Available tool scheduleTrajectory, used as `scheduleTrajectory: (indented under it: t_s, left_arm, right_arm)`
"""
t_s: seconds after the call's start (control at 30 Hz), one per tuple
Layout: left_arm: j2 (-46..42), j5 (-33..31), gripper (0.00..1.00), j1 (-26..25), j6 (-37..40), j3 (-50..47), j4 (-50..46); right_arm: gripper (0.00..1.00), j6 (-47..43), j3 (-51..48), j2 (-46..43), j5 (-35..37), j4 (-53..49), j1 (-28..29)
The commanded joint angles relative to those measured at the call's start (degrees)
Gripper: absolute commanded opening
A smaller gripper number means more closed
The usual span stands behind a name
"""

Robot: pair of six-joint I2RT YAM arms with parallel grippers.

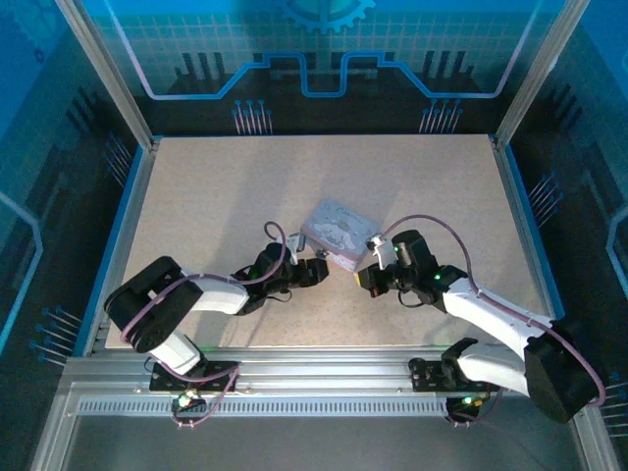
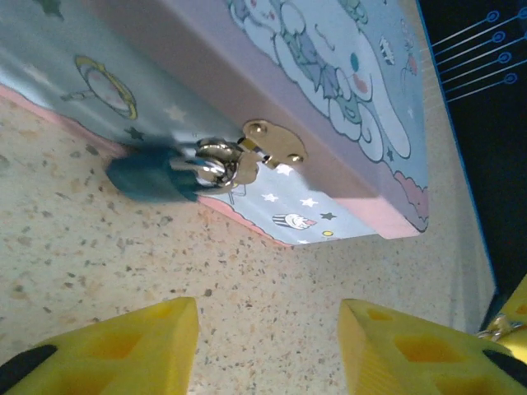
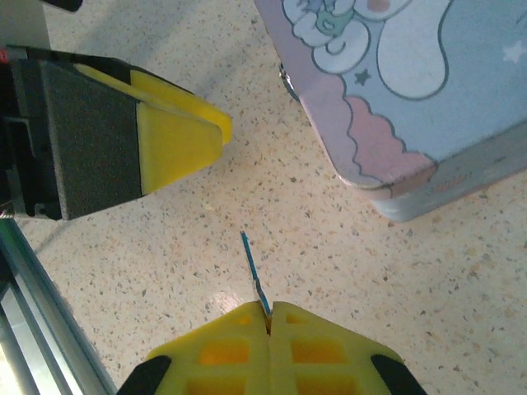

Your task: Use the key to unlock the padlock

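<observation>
Speckled table carried the cartoon-printed box near its middle. The padlock hung from its hasp, facing the left gripper, whose fingers stood apart, probably to steady it. The right gripper pinched the key, tip forward for insertion.

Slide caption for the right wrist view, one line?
Right claw shut on the key, its tip jutting out over the speckled table beside the cartoon-printed box.

My left hand and right hand are yellow, the key bluish, the padlock teal, the box lavender with cartoon print, the desk speckled beige.
</observation>
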Motion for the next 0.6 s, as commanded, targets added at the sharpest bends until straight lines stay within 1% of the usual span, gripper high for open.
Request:
scheduleTrajectory:
  t_s: [0.0,0.13,0.2,0.4,0.57]
  left_arm:
    - [-2.4,-3.0,0.55,0.0,4.8,0.8,-3.4]
    - [-1.8,-2.7,0.63,0.8,7.4,1.4,-3.4]
    - [-0.8,-2.3,0.65,1.2,8.5,1.8,-2.8]
    - [2.8,-0.9,0.7,2.7,10.7,2.7,-0.3]
    - [5.0,-1.2,0.72,2.8,12.9,3.6,0.4]
  right_arm:
    - [0.02,0.7,4.0,2.4,-4.5,1.5,-2.0]
    - [0.02,3.7,7.1,7.6,-10.9,5.1,-5.1]
    - [0.02,5.0,8.5,10.0,-12.3,7.2,-6.0]
    - [0.02,6.4,14.8,18.8,-12.7,7.9,-7.2]
    - [0.02,6.9,17.6,23.0,-10.5,5.7,-7.8]
